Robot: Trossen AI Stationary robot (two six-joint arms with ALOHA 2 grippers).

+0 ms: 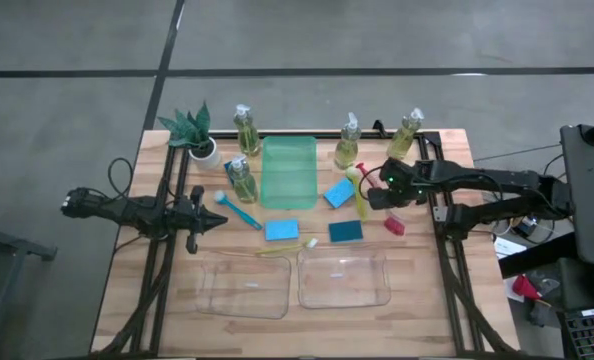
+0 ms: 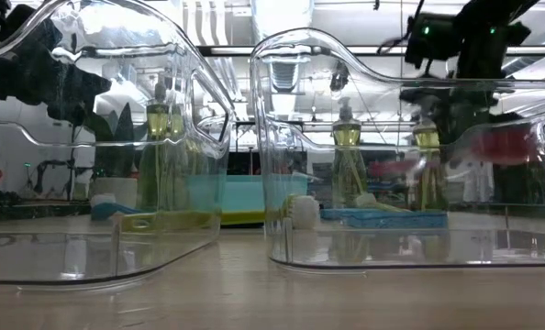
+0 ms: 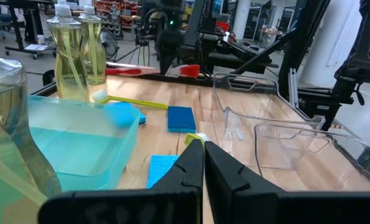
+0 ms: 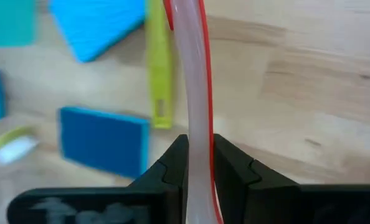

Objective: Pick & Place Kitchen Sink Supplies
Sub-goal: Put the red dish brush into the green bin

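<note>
Right gripper [image 4: 199, 155] clenched on red brush [image 4: 194, 74], holding it just right of green tray [image 1: 288, 171], above wooden surface [image 1: 137, 290]. Yellow brush [image 4: 159, 68] and blue sponge [image 4: 104, 140] lie below it. Left gripper [image 3: 203, 163] closed, holding nothing, left of tray. Four bottles stand around tray, one at [image 1: 245, 128].

Glossy clear plastic bins [image 1: 343, 277]; matt wood table [image 1: 457, 330].
</note>
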